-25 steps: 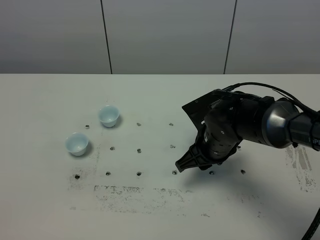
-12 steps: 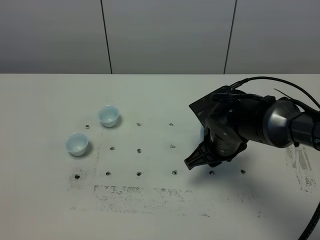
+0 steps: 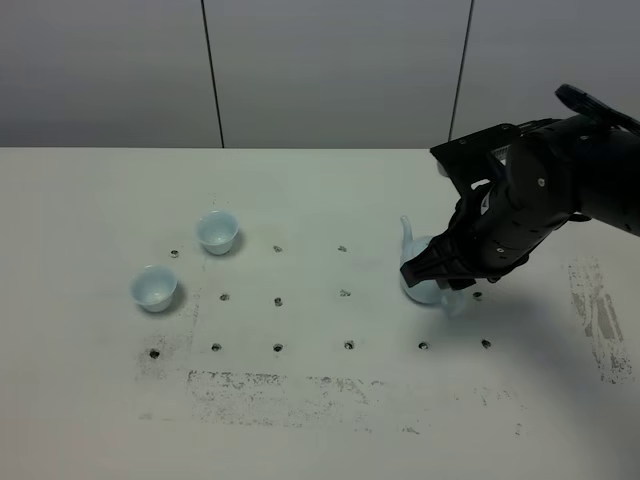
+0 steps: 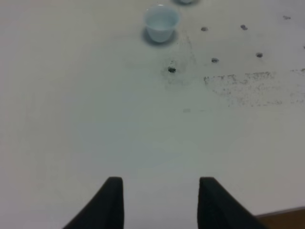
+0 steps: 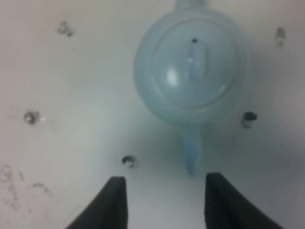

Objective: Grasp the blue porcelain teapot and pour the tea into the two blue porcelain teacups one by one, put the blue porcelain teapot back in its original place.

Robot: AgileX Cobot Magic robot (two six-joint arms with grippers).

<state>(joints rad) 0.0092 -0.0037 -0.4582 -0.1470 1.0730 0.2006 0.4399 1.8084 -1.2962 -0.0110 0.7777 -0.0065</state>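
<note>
The blue porcelain teapot (image 3: 421,287) stands on the white table right of centre, spout (image 3: 406,232) pointing to the back, partly hidden by my right arm. In the right wrist view the teapot (image 5: 193,71) sits lid up, its thin loop handle (image 5: 190,150) pointing toward my right gripper (image 5: 167,200), which is open, empty and above it. That gripper (image 3: 428,274) hangs over the pot. The two blue porcelain teacups (image 3: 218,231) (image 3: 154,288) stand upright at the left. My left gripper (image 4: 162,200) is open and empty, far from one cup (image 4: 162,21).
Rows of small screw holes (image 3: 279,300) dot the table. Dark scuff marks (image 3: 280,385) run along the front and at the right (image 3: 600,320). The table's edge (image 4: 286,215) shows in the left wrist view. A grey panelled wall stands behind.
My right arm has risen and moved back to the right, uncovering the teapot that it hid before. The cups have not moved.
</note>
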